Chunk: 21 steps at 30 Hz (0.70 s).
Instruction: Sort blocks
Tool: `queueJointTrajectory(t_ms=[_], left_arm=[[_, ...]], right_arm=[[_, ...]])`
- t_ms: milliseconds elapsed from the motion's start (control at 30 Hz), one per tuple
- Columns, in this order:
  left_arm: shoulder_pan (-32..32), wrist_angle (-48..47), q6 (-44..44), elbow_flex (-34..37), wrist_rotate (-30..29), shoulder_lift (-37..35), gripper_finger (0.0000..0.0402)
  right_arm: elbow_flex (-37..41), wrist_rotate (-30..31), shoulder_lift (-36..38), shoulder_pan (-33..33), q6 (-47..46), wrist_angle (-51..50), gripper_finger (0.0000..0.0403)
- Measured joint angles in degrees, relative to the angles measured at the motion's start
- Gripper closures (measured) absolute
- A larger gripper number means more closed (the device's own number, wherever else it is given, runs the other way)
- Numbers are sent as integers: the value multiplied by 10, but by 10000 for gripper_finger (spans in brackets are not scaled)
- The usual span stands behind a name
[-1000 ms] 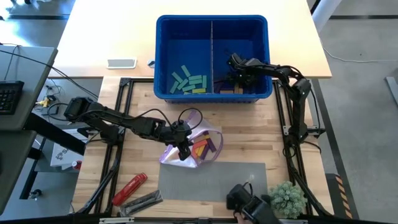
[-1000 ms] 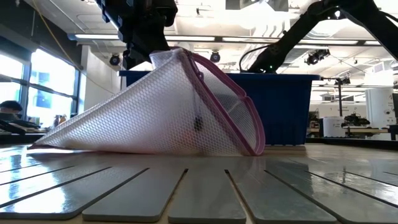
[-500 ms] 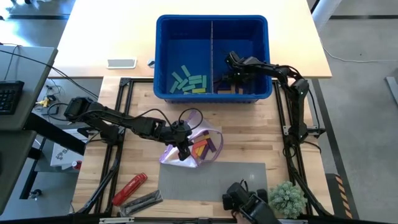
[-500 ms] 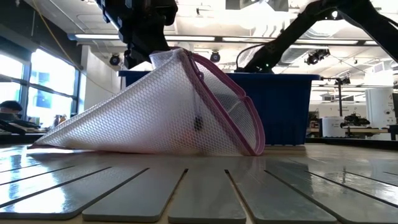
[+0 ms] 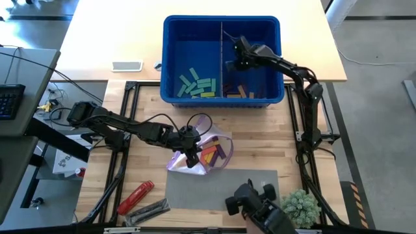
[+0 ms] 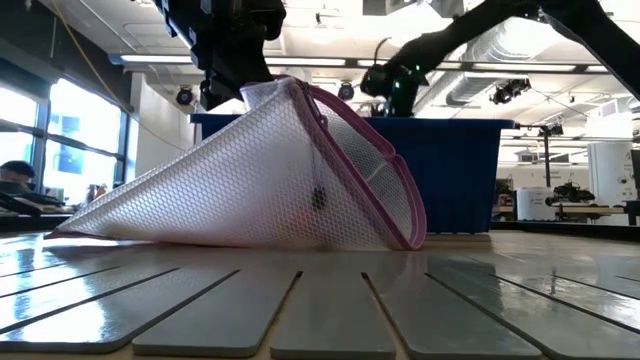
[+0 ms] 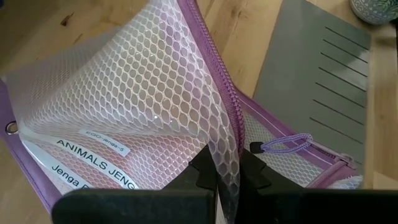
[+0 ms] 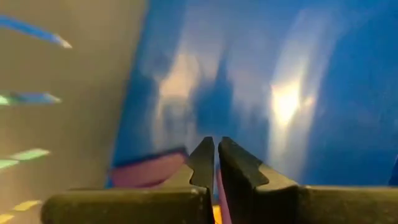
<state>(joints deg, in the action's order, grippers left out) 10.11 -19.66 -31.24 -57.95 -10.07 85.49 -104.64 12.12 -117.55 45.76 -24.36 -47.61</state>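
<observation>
My left gripper is shut on a white mesh bag with a purple zip edge and holds its top up like a tent. The bag's underside lies on the wooden table, and purple, orange and yellow blocks show inside it. My right gripper hangs shut and empty over the right compartment of the blue bin, close to the divider. Teal and lime blocks lie in the left compartment. Purple and tan blocks lie in the right one. My left gripper pinches the bag's upper mesh layer between its two fingers, right beside the purple zip edge. The fingers slant down from the table's left. That layer is lifted, while the bag's lower side stays on the table.
A grey slatted mat lies at the near edge, with a red tool and a grey bar to its left. A dark device and a small plant stand near right. A phone-like slab lies left of the bin.
My right gripper has risen out of the bin's right compartment, gone a little toward the divider and the far edge, rolled, and shut with nothing in it. The left gripper and the bag have kept still.
</observation>
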Motion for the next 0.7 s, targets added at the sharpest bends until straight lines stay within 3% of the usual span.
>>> queueJointTrajectory(t_ms=[133,233,533,700], left_arm=[[0,0,11,0,0,0,402],[0,0,15,0,0,0,402],[0,0,-1,0,6,0,402],[0,0,-17,0,8,0,402]], right_arm=[[-30,-19,1,1,64,-13,401],[-19,-27,1,2,82,-30,383],[110,-54,1,4,66,18,261],[166,-58,1,4,68,90,219]])
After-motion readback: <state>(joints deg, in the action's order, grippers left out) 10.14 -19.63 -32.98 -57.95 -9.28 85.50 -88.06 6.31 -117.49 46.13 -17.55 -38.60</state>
